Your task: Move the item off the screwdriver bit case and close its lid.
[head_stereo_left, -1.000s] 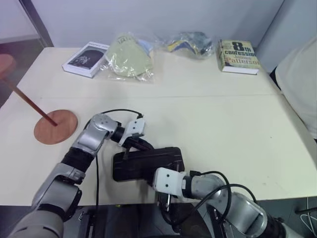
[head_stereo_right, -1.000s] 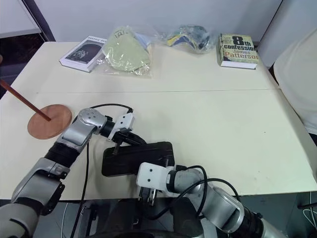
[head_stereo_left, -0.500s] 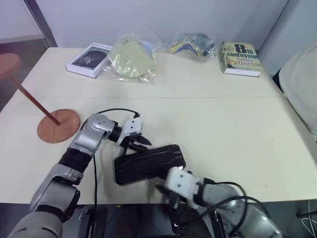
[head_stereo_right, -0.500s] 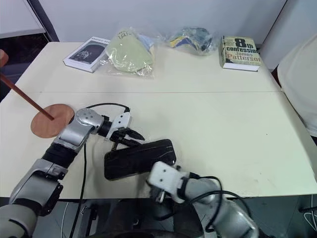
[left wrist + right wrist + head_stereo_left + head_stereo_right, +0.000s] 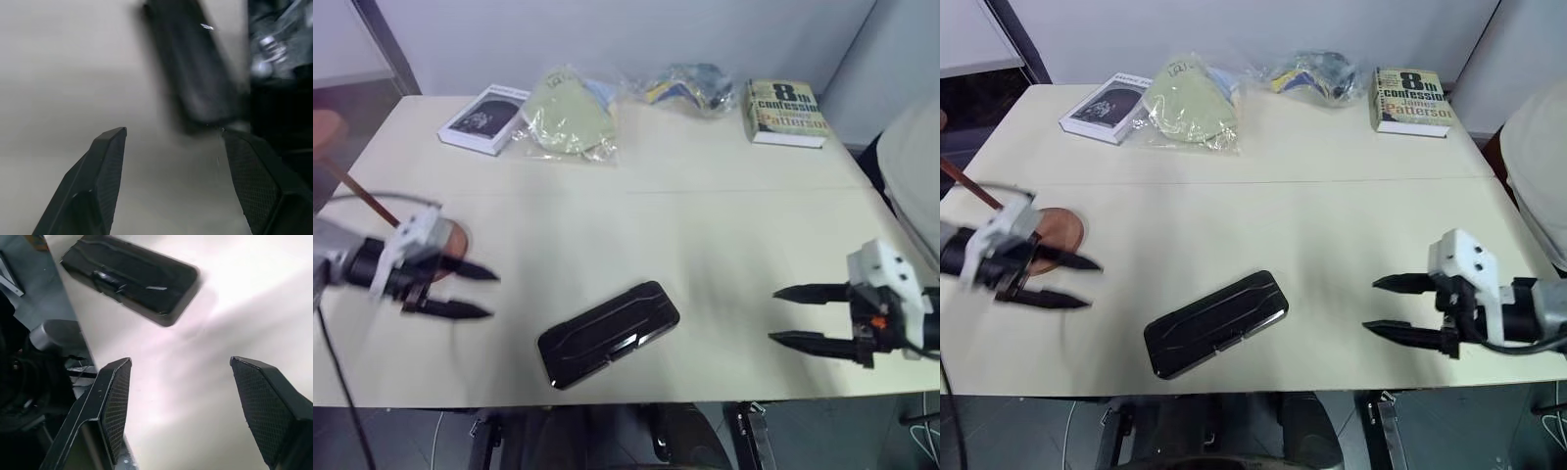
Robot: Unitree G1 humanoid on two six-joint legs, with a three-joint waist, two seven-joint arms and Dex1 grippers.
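table: cream, two books and plastic bags at far edge | screwdriver bit case: closed (black shell up), lies askew near front edge, touched by nothing | item: left of case, one disc on table | left gripper: fingers apart, empty, before item | right gripper: fingers apart, empty, well right of case

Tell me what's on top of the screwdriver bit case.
Nothing lies on the screwdriver bit case: it sits closed on the table, glossy black shell up. The bits inside are hidden. The wooden item rests apart, to its left.
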